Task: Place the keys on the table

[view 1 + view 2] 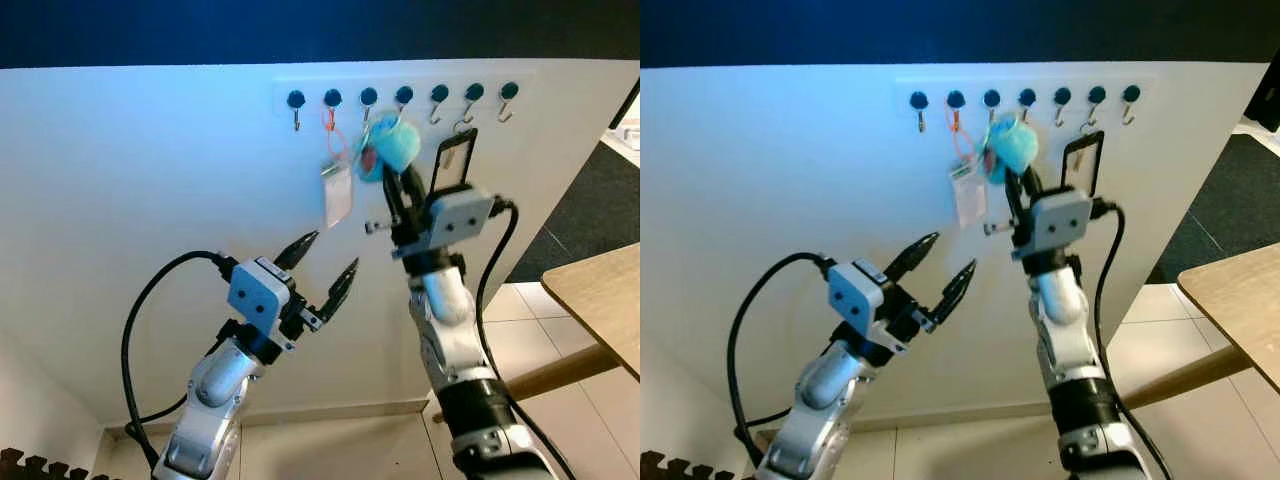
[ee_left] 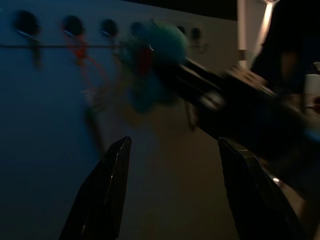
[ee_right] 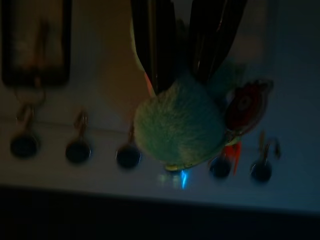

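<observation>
The right gripper [image 1: 398, 160] is raised to the hook rail [image 1: 400, 97] on the white wall [image 1: 150, 180], its fingers closed on the teal pompom keyring [image 1: 392, 146] at the hooks. The left gripper [image 1: 325, 265] is held lower, spread wide, holding nothing. An orange-looped tag [image 1: 338, 190] and a black card holder [image 1: 453, 160] hang beside. The wooden table [image 1: 600, 300] stands right, well apart.
</observation>
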Tool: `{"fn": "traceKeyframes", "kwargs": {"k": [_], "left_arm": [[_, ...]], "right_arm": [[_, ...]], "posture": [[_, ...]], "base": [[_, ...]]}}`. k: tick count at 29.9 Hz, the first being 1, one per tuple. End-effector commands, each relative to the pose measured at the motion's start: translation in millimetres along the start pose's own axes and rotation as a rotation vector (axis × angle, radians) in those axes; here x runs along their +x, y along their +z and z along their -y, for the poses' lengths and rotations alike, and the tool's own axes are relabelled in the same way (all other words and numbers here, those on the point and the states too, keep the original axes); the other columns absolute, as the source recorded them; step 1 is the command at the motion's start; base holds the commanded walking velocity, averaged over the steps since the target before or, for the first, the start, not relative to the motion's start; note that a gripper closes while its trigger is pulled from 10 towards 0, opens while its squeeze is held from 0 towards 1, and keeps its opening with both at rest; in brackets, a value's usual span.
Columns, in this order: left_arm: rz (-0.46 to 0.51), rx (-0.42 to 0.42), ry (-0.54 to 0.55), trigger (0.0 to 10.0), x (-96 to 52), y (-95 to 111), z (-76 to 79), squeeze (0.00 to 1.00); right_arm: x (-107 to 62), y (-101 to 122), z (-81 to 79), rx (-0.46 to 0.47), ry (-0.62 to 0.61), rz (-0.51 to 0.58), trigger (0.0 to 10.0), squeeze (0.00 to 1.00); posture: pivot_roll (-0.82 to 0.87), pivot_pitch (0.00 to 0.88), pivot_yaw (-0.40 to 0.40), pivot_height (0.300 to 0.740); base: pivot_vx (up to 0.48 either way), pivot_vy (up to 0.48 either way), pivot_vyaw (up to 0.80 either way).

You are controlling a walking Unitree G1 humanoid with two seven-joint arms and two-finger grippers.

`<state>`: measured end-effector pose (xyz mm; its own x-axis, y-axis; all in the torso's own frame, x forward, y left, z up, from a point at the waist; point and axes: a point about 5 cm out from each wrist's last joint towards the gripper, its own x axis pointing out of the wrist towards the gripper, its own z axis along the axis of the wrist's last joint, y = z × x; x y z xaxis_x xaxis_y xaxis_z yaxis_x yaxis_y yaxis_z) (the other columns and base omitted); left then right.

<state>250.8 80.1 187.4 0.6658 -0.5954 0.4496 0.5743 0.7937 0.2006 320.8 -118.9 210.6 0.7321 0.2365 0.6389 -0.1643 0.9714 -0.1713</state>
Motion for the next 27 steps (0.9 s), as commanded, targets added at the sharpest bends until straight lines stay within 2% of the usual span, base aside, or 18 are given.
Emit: {"fn": "traceKeyframes", "kwargs": {"k": [1, 3, 6, 7, 8, 10, 11, 13, 14, 15, 16, 18, 20, 21, 22, 24, 25, 27], "left_arm": [[-0.030, 0.020, 0.009, 10.0, -6.2, -5, -3.3, 0.00], [-0.064, 0.036, 0.032, 10.0, -17.0, -10, -11.8, 0.00], [-0.102, 0.038, 0.052, 10.0, -25.9, -17, -15.5, 0.00], [-0.102, 0.038, 0.052, 10.0, -25.9, -17, -15.5, 0.00], [-0.153, 0.038, 0.079, 10.0, -34.4, -27, -18.1, 0.00], [-0.172, 0.038, 0.088, 10.0, -37.4, -31, -18.9, 0.00], [-0.231, 0.039, 0.107, 10.0, -44.8, -42, -20.6, 0.00], [-0.387, 0.009, 0.149, 10.0, -65.2, -69, -22.5, 0.00], [-0.536, -0.016, 0.208, 10.0, -85.7, -93, -24.7, 0.00], [-0.633, -0.031, 0.247, 10.0, -100.4, -107, -25.4, 0.00], [-0.633, -0.031, 0.247, 10.0, -100.4, -107, -25.4, 0.00], [-0.807, -0.074, 0.376, 10.0, -133.7, -131, -29.3, 0.00], [-0.911, -0.119, 0.518, 10.0, -160.3, -144, -33.4, 0.00], [-0.961, -0.153, 0.620, 10.0, -176.3, -149, -37.1, 0.00], [-0.961, -0.153, 0.620, 10.0, -176.3, -149, -37.1, 0.00], [-1.033, -0.220, 0.765, 10.0, -200.5, -155, -40.3, 0.00], [-1.033, -0.220, 0.765, 10.0, -200.5, -155, -40.3, 0.00], [-1.063, -0.233, 0.802, 10.0, -211.2, -157, -40.3, 0.00]], "right_arm": [[-3.0, 1, -0.6, -0.013, 0.012, 0.011, 10.0, 0.00], [-31.2, -9, -1.4, -0.045, 0.027, -0.052, 10.0, 0.00], [-52.1, -18, -1.0, -0.059, 0.025, -0.115, 10.0, 0.00], [-52.1, -18, -1.0, -0.059, 0.025, -0.115, 10.0, 0.00], [-67.6, -29, 1.3, -0.065, 0.005, -0.184, 10.0, 0.00], [-72.2, -32, 2.2, -0.066, -0.003, -0.207, 10.0, 0.00], [-81.9, -41, 3.6, -0.071, -0.011, -0.270, 10.0, 0.00], [-105.7, -65, 5.4, -0.072, -0.015, -0.440, 10.0, 0.00], [-127.9, -87, 5.7, -0.050, -0.023, -0.614, 10.0, 0.00], [-143.5, -99, 5.4, -0.033, -0.028, -0.728, 10.0, 0.00], [-143.5, -99, 5.4, -0.033, -0.028, -0.728, 10.0, 0.00], [-178.0, -118, 5.0, 0.036, -0.073, -0.948, 10.0, 0.00], [-204.5, -127, 4.4, 0.097, -0.124, -1.089, 10.0, 0.00], [-220.3, -129, 5.0, 0.120, -0.160, -1.165, 10.0, 0.00], [-220.3, -129, 5.0, 0.120, -0.160, -1.165, 10.0, 0.00], [-245.6, -132, 5.9, 0.146, -0.222, -1.286, 10.0, 0.00], [-245.6, -132, 5.9, 0.146, -0.222, -1.286, 10.0, 0.00], [-258.6, -131, 5.6, 0.158, -0.256, -1.338, 10.0, 0.00]], "posture": [[0.04, 0.057, -0.001, 0.740], [0.04, 0.064, 0.008, 0.740], [0.04, 0.063, 0.016, 0.740], [0.04, 0.063, 0.016, 0.740], [0.03, 0.063, 0.021, 0.740], [0.03, 0.063, 0.022, 0.740], [0.03, 0.062, 0.024, 0.740], [0.03, 0.061, 0.022, 0.740], [0.03, 0.064, 0.019, 0.740], [0.03, 0.064, 0.019, 0.740], [0.03, 0.064, 0.019, 0.740], [0.02, 0.062, 0.017, 0.740], [0.02, 0.062, 0.015, 0.740], [0.02, 0.061, 0.015, 0.740], [0.02, 0.061, 0.015, 0.740], [0.03, 0.058, 0.011, 0.740], [0.03, 0.058, 0.011, 0.740], [0.03, 0.059, 0.011, 0.740]], "base": [[0.000, 0.000, 0.00], [0.000, 0.000, 0.00], [0.000, 0.000, 0.00], [0.000, 0.000, 0.00], [0.000, 0.000, 0.00], [0.000, 0.000, 0.00], [0.000, 0.000, 0.00], [0.000, 0.000, 0.00], [0.000, 0.000, 0.00], [0.000, 0.000, 0.00], [0.000, 0.000, 0.00], [0.000, 0.000, 0.00], [0.000, 0.000, 0.00], [0.000, 0.000, 0.00], [0.000, 0.000, 0.00], [0.000, 0.000, 0.00], [0.000, 0.000, 0.00], [0.000, 0.000, 0.00]]}}
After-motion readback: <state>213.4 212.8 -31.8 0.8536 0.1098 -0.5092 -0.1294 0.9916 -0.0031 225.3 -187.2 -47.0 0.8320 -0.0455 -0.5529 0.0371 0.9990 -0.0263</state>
